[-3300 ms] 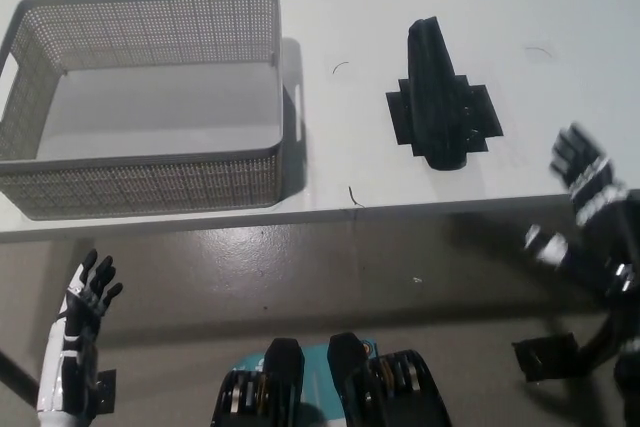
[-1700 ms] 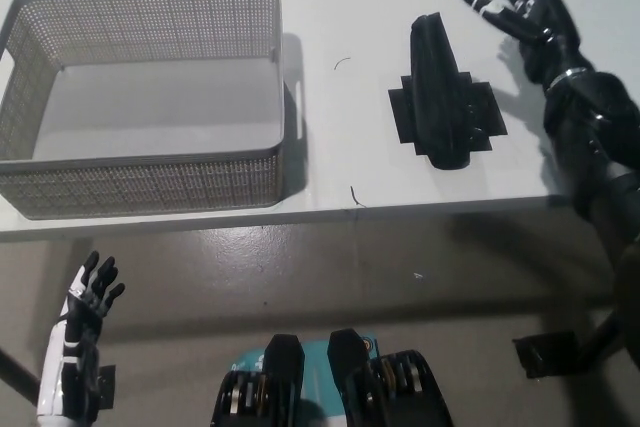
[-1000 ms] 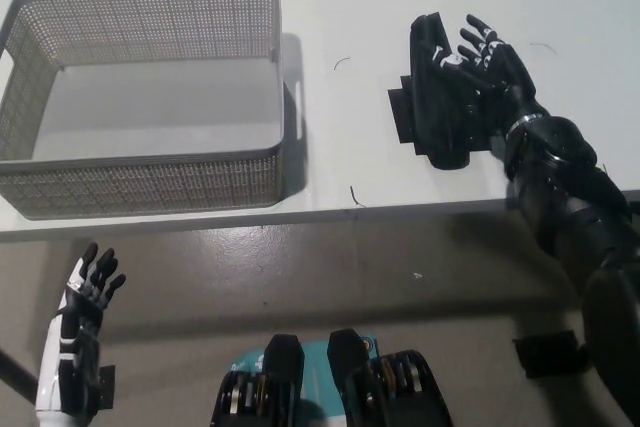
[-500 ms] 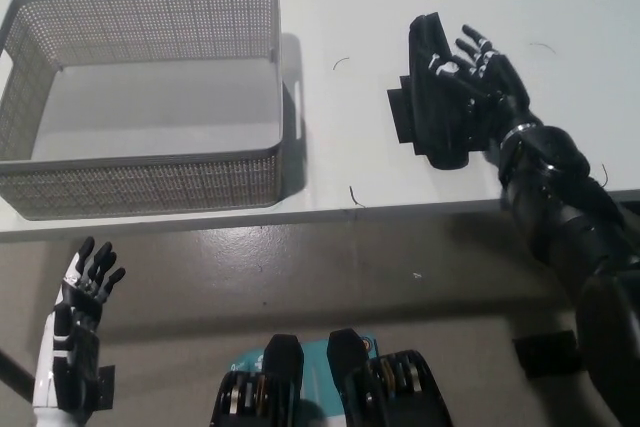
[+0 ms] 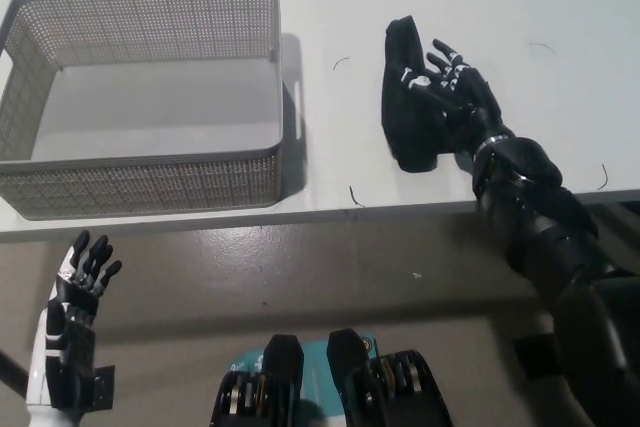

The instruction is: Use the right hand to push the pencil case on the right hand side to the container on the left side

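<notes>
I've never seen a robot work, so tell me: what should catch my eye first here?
Probably the black right hand, fingers spread, pressed against the right side of a black pencil case on the white table. To the left stands a large grey mesh basket, and the white left hand waits below the table's edge.

White table (image 5: pixel 180 212) above a grey-brown floor (image 5: pixel 300 277).

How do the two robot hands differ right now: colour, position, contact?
Colour: the left robot hand is white; the right robot hand is black.
Position: the left hangs below the table edge at lower left; the right reaches over the tabletop.
Contact: the left touches nothing; the right rests against the black pencil case.
Shared: both have fingers spread, grasping nothing.
</notes>
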You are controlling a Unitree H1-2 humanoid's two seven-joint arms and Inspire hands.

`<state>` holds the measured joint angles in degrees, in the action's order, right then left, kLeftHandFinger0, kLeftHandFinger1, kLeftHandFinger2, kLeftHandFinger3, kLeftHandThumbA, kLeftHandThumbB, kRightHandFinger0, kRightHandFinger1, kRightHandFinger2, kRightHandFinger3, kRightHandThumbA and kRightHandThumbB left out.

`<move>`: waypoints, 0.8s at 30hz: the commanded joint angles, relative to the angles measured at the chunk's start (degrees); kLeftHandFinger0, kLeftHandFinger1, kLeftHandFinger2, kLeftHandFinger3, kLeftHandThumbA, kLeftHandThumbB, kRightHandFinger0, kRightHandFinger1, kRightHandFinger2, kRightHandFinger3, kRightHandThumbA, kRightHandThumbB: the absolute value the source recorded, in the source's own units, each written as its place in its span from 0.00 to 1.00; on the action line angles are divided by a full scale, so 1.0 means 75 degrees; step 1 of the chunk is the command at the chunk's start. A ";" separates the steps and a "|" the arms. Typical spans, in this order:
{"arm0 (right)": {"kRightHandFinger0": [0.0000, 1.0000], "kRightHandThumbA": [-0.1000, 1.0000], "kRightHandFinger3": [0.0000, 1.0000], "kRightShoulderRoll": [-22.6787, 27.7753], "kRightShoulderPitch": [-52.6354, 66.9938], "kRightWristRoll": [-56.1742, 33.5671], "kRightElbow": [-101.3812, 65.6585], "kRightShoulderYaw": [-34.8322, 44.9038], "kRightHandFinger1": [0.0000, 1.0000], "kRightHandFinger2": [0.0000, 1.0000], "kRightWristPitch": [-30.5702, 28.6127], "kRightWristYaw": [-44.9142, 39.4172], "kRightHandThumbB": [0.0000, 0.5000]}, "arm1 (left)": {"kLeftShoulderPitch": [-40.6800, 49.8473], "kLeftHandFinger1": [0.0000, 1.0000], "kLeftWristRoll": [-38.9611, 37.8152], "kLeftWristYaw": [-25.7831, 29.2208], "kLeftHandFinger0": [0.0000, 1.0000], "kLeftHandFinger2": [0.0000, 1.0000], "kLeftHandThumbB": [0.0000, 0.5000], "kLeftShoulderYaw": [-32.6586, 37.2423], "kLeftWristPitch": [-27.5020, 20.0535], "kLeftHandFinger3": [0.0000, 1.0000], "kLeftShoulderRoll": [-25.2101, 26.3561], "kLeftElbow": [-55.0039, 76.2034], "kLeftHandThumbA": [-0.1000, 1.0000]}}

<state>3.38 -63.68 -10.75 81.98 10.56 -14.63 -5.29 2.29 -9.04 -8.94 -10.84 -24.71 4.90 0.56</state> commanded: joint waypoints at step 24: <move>1.00 1.00 1.00 -0.1159 -0.0795 0.0159 -0.0037 -0.0239 1.00 1.00 -0.0072 0.0127 0.47 | -0.0184 1.00 -0.0299 -0.0307 1.00 1.00 0.79 -0.0070 -0.0296 1.00 0.0014 0.0465 1.00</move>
<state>-4.02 -64.46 -10.33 81.99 9.54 -14.59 -5.09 2.07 -10.23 -10.50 -11.01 -24.83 4.87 2.14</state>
